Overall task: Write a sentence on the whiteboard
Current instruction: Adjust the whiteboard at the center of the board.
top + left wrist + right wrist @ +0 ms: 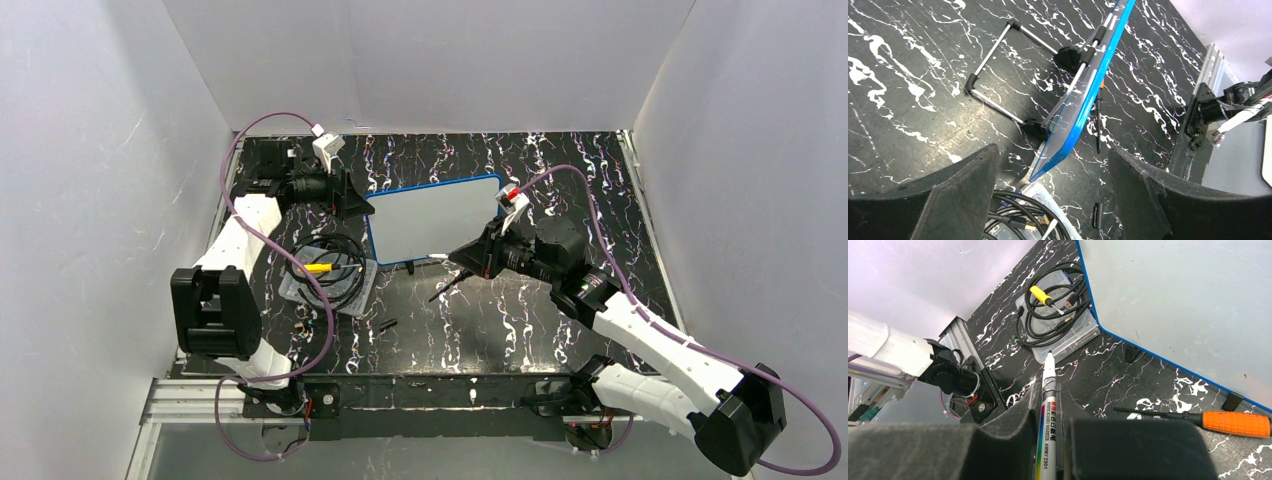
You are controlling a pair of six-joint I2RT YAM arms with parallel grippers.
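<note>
The whiteboard point(440, 220) stands tilted on a wire stand in the middle of the table. Its face is blank; no sentence shows. It appears edge-on in the left wrist view point(1083, 95) and as a blank face in the right wrist view point(1178, 300). My left gripper point(358, 205) is open at the board's left edge, and the board's lower corner lies between its fingers point(963, 195). My right gripper point(470, 255) is shut on an uncapped whiteboard marker point(1047, 405). The marker's tip is just off the board's lower edge and does not touch it.
A clear plastic tray point(330, 275) with a black cable and a yellow screwdriver point(1040, 295) sits left of the board. An orange-handled screwdriver point(1233, 422) lies in front of the board. A small black cap point(388, 325) lies on the table. White walls enclose the workspace.
</note>
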